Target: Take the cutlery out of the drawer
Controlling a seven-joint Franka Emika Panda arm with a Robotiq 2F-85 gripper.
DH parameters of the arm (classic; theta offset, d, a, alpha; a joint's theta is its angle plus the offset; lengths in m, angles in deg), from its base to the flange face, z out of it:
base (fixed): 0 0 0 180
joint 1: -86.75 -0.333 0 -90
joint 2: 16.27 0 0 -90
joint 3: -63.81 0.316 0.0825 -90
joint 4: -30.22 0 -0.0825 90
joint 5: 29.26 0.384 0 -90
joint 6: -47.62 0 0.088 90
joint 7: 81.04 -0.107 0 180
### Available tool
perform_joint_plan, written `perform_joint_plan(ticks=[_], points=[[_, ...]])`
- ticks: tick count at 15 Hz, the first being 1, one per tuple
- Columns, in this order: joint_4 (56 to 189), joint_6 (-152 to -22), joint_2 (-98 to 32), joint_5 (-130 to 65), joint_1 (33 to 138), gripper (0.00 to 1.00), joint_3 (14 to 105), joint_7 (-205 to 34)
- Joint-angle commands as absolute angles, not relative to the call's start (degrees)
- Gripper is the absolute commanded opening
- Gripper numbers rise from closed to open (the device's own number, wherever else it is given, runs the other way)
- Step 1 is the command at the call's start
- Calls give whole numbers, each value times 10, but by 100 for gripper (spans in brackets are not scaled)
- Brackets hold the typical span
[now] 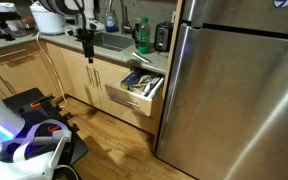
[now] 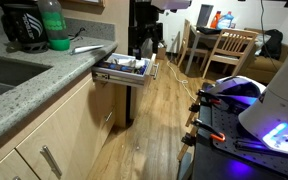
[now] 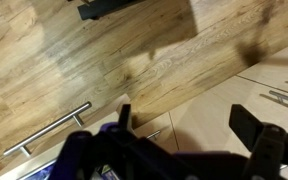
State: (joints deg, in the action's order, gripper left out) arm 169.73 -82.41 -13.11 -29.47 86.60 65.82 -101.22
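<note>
Pincer (image 1: pixel 88 50) spread wide, empty, off to the side — drawer (image 1: pixel 129 102) open beside fridge (image 1: pixel 234 80), cutlery (image 1: pixel 139 80) inside

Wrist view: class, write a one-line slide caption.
Open gripper above wood floor and pale cabinet fronts, silver bar handle at lower left.

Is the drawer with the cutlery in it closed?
No, the drawer is pulled out, and the cutlery lies uncovered inside it.

A home kitchen is showing: a stainless refrigerator (image 1: pixel 239 80) is standing beside oak cabinets (image 1: pixel 69 72), a sink (image 2: pixel 4 72) is sitting nearby, and dining chairs (image 2: pixel 234 52) are standing beyond.
</note>
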Motion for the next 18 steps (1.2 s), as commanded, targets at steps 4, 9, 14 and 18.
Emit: perform_joint_plan(ticks=[4, 9, 14, 18], points=[[1692, -796, -131, -422, 882, 100, 635, -948], [1689, -763, -117, -537, 869, 100, 648, -968], [1688, -778, -138, -522, 875, 100, 641, -960], [1666, -815, -180, -579, 885, 100, 631, -961]])
